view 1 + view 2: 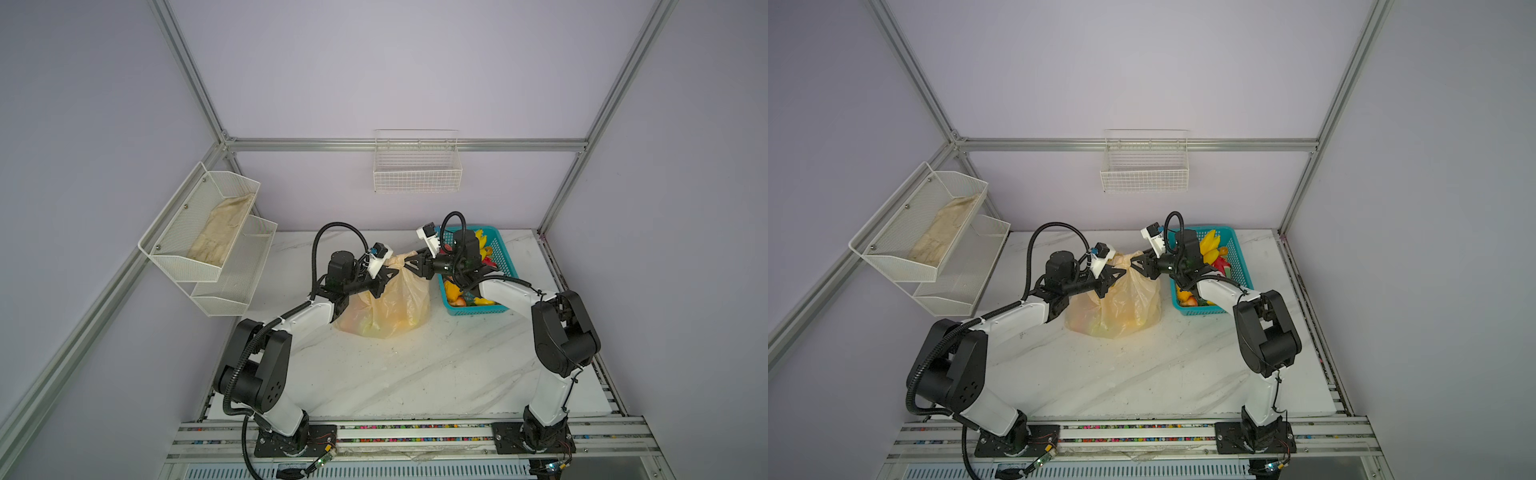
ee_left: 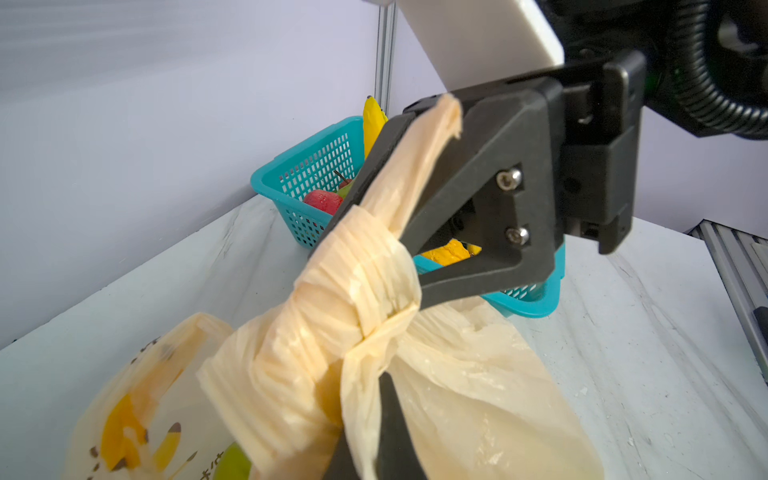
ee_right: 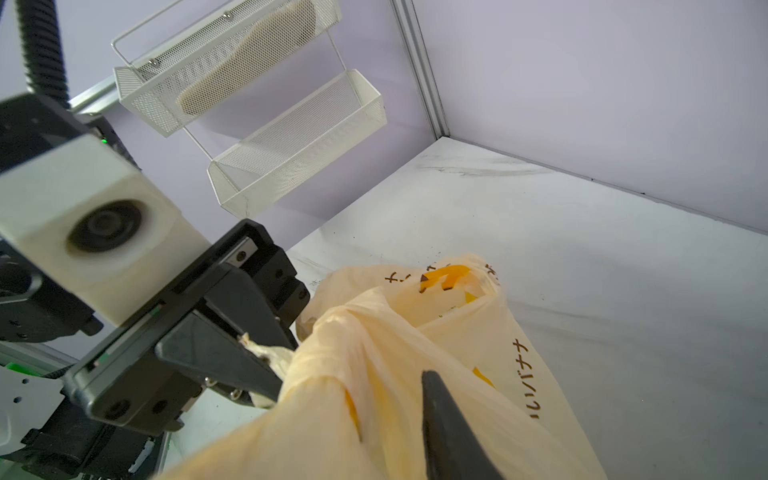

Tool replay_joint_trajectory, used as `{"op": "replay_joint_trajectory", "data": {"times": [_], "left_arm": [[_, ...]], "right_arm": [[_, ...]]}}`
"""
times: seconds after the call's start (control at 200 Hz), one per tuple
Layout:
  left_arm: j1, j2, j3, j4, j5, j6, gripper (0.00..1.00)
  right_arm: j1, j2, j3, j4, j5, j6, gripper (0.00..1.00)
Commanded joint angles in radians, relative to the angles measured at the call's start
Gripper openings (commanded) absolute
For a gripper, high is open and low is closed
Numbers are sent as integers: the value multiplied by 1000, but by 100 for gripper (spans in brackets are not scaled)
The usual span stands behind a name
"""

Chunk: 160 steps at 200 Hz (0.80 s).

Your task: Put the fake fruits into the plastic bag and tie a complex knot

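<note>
Just one bag (image 1: 386, 307) — one knot (image 2: 353, 299)

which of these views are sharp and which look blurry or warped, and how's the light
In both top views: soft even light, faint shadows, dim corners, frame posts splaying outward from the wide lens. Left wrist view: knot fairly sharp, wall streaky. Right wrist view: plastic bag lettering readable, the left arm's camera housing close to the lens smeared.

On the white marble bench (image 1: 415, 374), the cream-yellow plastic bag (image 1: 386, 307) is set just left of the teal perforated basket (image 1: 473, 311).
</note>
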Motion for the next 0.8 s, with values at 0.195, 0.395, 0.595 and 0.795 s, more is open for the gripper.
{"op": "replay_joint_trajectory", "data": {"times": [0.195, 0.395, 0.595, 0.795], "left_arm": [[-3, -2, 6, -22, -2, 66, 5], [-2, 0, 14, -38, 3, 80, 5], [-3, 1, 18, -40, 8, 79, 5], [-3, 4, 21, -44, 13, 79, 5]], "right_arm": [[-37, -92, 31, -190, -10, -141, 62], [-37, -79, 61, -199, -68, -155, 71], [-11, -1, 116, -121, -98, -91, 76], [20, 74, 183, -135, -107, -94, 77]]}}
